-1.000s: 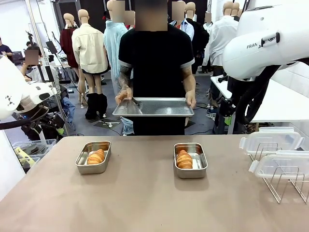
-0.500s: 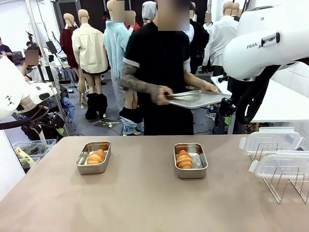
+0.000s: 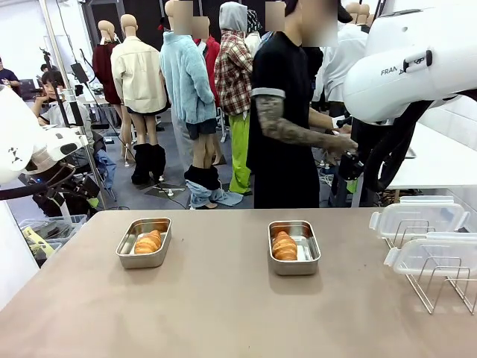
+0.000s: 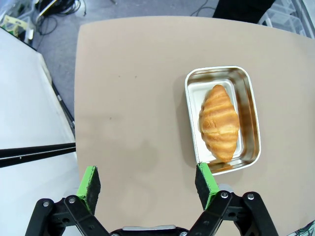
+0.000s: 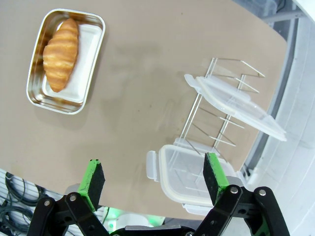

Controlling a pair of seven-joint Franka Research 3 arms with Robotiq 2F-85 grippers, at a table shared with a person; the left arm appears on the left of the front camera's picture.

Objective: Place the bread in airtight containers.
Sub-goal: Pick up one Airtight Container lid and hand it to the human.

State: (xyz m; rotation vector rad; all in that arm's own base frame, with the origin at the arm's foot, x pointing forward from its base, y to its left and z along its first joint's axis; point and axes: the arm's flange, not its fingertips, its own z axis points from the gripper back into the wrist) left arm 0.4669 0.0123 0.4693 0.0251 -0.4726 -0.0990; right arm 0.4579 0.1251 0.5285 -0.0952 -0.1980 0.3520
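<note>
Two croissants lie on the bench, each already inside its own open tin. In the front view one croissant (image 3: 147, 242) is in the left tin (image 3: 140, 261), lower left of centre. The other croissant (image 3: 284, 245) is in the right tin (image 3: 295, 268), just right of centre. Two clear lids, an upper lid (image 3: 417, 215) and a lower lid (image 3: 440, 252), rest on one wire rack (image 3: 436, 291) at the frame's right edge, near the right tin and well apart from the left one.

Covering the tins looks like what remains, and the right arm (image 3: 417, 67) is nearer the lids. In its wrist view one lid lies between its green pads (image 5: 93, 179), the jaws spread wide and empty. The left arm (image 3: 19, 149) also has its jaws wide apart, holding nothing. In its wrist view its tin sits up and right of its pads (image 4: 205, 183), long axis pointing away from them.
</note>
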